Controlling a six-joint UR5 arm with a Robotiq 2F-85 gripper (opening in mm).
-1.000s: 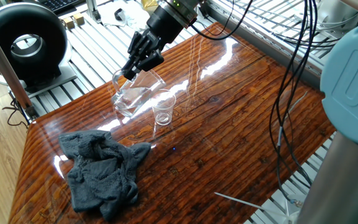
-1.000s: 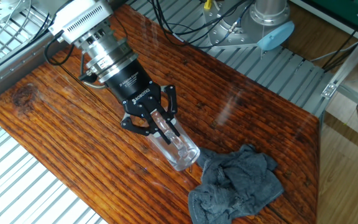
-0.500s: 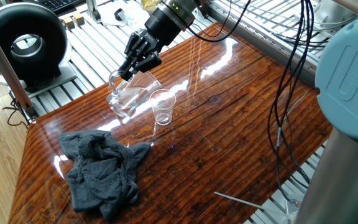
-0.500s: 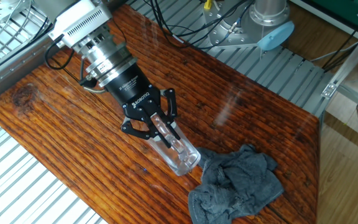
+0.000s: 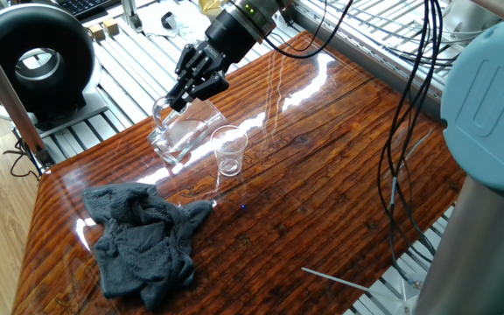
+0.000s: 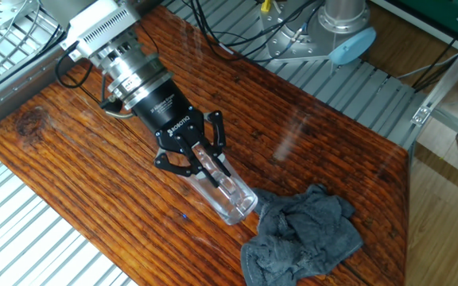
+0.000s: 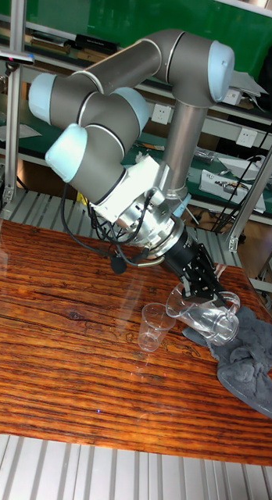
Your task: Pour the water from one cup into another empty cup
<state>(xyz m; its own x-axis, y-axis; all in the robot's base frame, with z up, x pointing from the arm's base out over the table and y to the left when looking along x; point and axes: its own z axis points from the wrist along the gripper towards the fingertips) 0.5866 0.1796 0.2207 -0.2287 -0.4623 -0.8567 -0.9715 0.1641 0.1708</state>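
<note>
My gripper (image 5: 185,90) (image 6: 207,164) (image 7: 205,291) is shut on the handle of the large clear glass mug (image 5: 182,133) (image 6: 230,200) (image 7: 205,315). The mug is held steeply tilted just over the wooden table (image 5: 322,175). The small clear tumbler (image 5: 229,150) (image 7: 154,325) stands upright beside it, a little apart from the mug's mouth in the tall fixed view. In the other fixed view the tumbler is hidden. A faint glint shows low inside the mug, and I cannot tell whether it is the water. The tumbler's contents are too clear to judge.
A crumpled grey cloth (image 5: 143,241) (image 6: 302,237) (image 7: 249,355) lies on the table close to the mug's base. A black round device (image 5: 35,57) sits off the table's far-left corner. Cables (image 5: 409,105) hang at the right, and a thin white rod (image 5: 339,284) lies near the front edge.
The gripper and mug have barely moved. The tumbler and cloth have not moved.
</note>
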